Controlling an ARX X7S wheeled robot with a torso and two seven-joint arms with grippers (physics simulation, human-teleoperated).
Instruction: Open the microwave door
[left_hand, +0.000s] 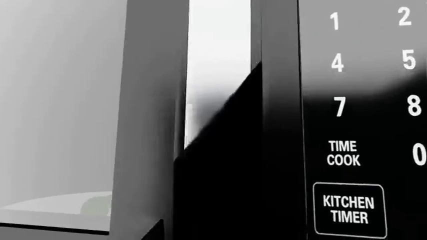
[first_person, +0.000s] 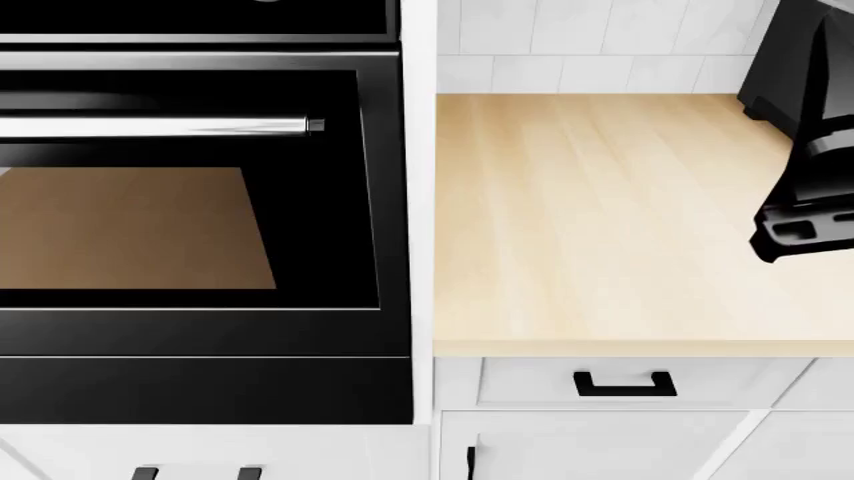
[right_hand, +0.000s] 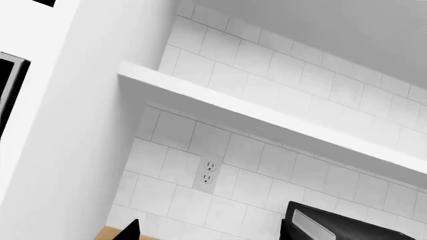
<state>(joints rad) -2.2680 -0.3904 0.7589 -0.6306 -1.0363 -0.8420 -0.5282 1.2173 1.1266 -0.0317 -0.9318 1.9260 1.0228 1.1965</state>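
Observation:
The left wrist view sits very close to the microwave. Its black keypad panel shows white digits and the labels TIME COOK and KITCHEN TIMER. Beside the panel stands the tall grey front frame of the closed microwave door, with its handle. Past it, a grey cavity holds a pale turntable plate. One dark fingertip of my left gripper pokes in low. The rest merges into black, so its grip is unclear. My right gripper hangs open before a tiled wall, two fingertips showing. The microwave is out of the head view.
A black built-in oven with a steel bar handle fills the head view's left. A light wooden counter lies beside it, above white drawers with black pulls. My right arm hangs over its right edge. A black appliance sits by a wall socket.

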